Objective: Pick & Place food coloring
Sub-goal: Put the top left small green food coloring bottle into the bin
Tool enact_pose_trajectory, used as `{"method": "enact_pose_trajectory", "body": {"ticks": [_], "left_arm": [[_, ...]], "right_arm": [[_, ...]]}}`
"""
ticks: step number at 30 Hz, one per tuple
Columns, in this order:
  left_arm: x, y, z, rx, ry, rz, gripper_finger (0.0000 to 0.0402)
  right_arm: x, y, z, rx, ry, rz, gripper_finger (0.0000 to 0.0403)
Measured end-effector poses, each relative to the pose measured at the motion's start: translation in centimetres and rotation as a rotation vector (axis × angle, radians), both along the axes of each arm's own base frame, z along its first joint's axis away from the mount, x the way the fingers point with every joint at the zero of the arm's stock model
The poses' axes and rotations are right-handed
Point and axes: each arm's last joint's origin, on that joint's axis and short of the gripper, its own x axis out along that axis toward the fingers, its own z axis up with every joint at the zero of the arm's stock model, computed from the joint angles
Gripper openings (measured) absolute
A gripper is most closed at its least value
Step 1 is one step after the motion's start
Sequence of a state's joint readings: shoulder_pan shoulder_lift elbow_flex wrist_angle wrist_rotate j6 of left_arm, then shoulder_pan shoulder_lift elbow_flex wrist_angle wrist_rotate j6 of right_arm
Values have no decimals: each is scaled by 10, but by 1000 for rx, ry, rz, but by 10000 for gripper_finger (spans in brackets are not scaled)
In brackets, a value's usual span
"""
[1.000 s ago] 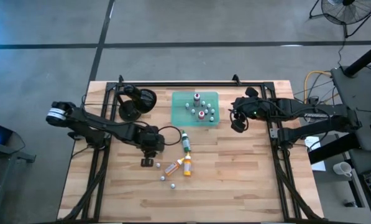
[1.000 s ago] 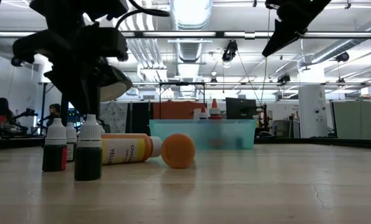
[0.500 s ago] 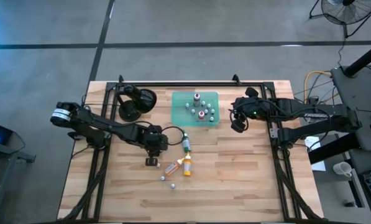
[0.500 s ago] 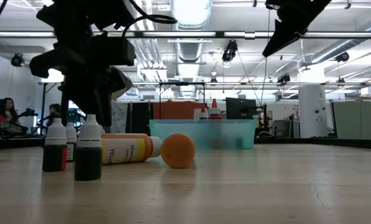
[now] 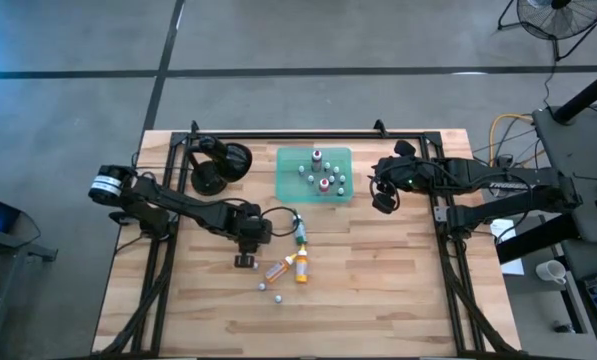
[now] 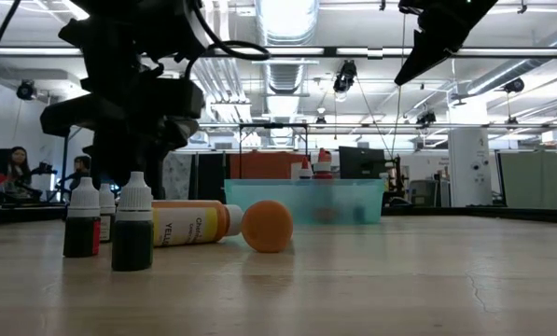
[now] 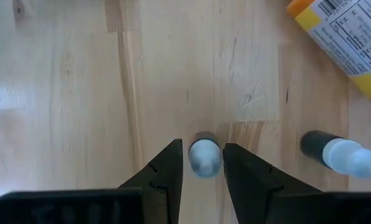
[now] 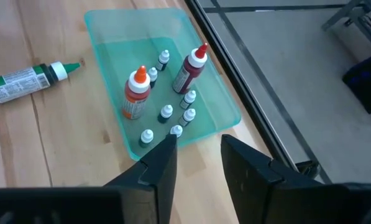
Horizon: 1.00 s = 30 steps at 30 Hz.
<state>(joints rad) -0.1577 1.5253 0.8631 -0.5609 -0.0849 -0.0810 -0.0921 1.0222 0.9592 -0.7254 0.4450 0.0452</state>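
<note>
Several small dark food coloring bottles with white caps stand on the wooden table; in the low view three show [image 6: 133,224]. Two orange-yellow bottles [image 5: 301,268] and a green one [image 5: 299,230] lie beside them. My left gripper [image 5: 244,258] points down, open, its fingers close on either side of one small bottle's white cap [image 7: 204,155]. Another small bottle [image 7: 340,154] stands beside it. My right gripper [image 5: 382,200] is open and empty, in the air by the right side of the green tray [image 5: 340,155]. My left gripper's fingers [image 7: 173,168] come from above and flank the small bottle's cap [image 7: 204,148]. Whether they touch it, I cannot tell. The bottle stands upright on the table.
The translucent green tray [image 8: 104,43] at the far middle holds two larger red bottles and several small ones. A black round object [image 5: 218,165] sits at the far left. Bare wood lies toward the near and right edges.
My left arm has come down a little above the small bottles. The bottles have stayed in place.
</note>
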Motion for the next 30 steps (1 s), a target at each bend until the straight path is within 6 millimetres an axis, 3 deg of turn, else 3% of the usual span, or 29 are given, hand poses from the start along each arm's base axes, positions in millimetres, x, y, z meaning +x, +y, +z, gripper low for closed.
{"method": "enact_pose_trajectory", "body": {"ticks": [18, 30], "left_arm": [[-2, 2, 0, 18, 18, 10, 87], [0, 3, 2, 25, -8, 35, 28]], "right_arm": [[0, 0, 0, 2, -3, -3, 113], [0, 0, 0, 2, -2, -4, 112]]}}
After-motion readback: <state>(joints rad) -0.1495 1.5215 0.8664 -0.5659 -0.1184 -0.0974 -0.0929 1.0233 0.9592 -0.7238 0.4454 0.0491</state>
